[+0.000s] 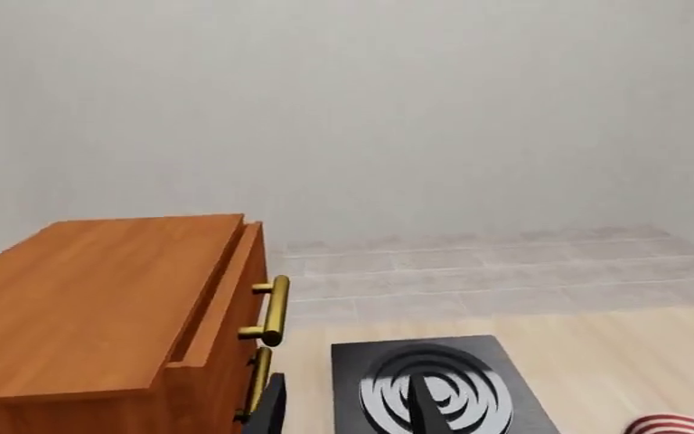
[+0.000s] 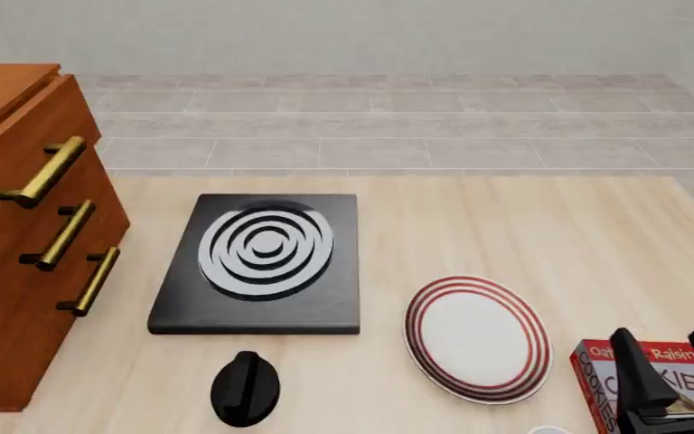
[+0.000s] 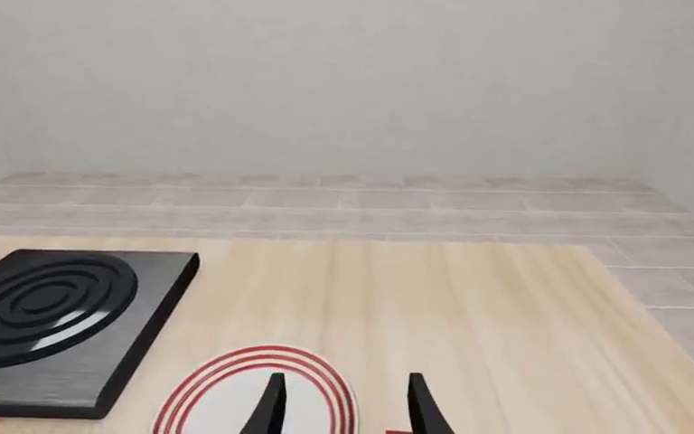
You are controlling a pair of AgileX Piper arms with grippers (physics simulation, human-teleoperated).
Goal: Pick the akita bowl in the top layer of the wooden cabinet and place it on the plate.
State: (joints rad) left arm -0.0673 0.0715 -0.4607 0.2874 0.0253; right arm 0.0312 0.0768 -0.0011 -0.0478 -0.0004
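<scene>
The top drawer (image 2: 33, 172) is shut, bowl hidden; the left end effector (image 1: 344, 411), state unclear, should hook its handle (image 2: 43, 171) squarely. Right end effector (image 2: 672, 366) is open, empty.

Table (image 2: 540, 226) carries cabinet (image 2: 10, 271); stove (image 2: 263, 262); plate (image 2: 477, 337); knob (image 2: 245, 389); box (image 2: 642, 384).

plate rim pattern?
The plate is white with concentric red rings around its rim. Front view shows it best.
</scene>
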